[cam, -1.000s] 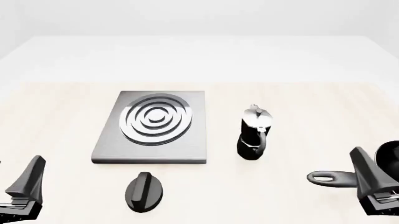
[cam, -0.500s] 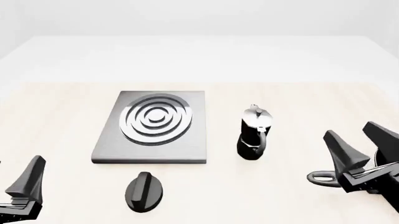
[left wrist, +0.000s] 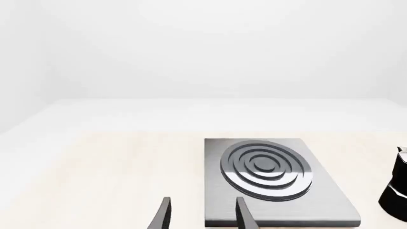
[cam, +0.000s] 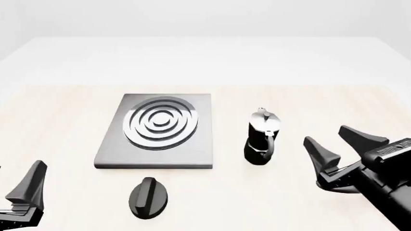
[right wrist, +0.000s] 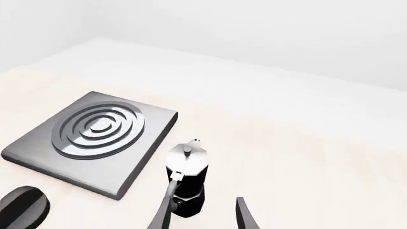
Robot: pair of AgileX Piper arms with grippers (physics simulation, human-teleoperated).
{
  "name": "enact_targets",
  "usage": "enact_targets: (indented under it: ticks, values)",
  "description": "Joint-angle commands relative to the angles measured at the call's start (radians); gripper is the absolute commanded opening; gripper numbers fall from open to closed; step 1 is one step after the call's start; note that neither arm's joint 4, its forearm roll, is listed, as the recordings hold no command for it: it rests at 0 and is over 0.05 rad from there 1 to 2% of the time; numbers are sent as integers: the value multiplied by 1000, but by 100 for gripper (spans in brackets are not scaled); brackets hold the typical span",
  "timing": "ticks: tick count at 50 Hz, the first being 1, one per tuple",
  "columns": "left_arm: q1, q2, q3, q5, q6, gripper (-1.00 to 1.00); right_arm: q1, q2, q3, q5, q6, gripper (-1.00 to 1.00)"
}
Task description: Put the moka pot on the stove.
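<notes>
The moka pot (cam: 262,137) stands upright on the light wooden table (cam: 57,125), just right of the stove (cam: 157,130) and apart from it, with a strip of bare tabletop between them. Its silver lid and knob are at the top, and its curved black handle faces the near side. The stove lies flat to the left of centre, its concentric silver and dark rings set toward its far half.

The right gripper (cam: 340,142) hovers to the right of the pot and a little nearer, its two dark fingers spread wide apart and holding nothing. In the right wrist view the pot (right wrist: 186,183) sits ahead of the fingers, close to one fingertip (right wrist: 167,210), and nothing is between them.

A black oval knob (cam: 148,197) lies on the table near the stove's near edge. The left gripper (left wrist: 202,215) is at the near left, well apart from the pot; the left wrist view shows its fingers parted and empty, pointing toward the stove's near left corner.
</notes>
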Motion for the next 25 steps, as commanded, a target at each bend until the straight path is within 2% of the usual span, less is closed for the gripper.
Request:
enact_targets:
  ticks: [1,13,25]
  values:
    - [0,0,0,0,0,100,35,174,-4,-122,-6,100]
    - [0,0,0,0,0,100,70,344,-19,-240,-5,100]
    - [0,0,0,0,0,100,84,439,-27,-316,1,100]
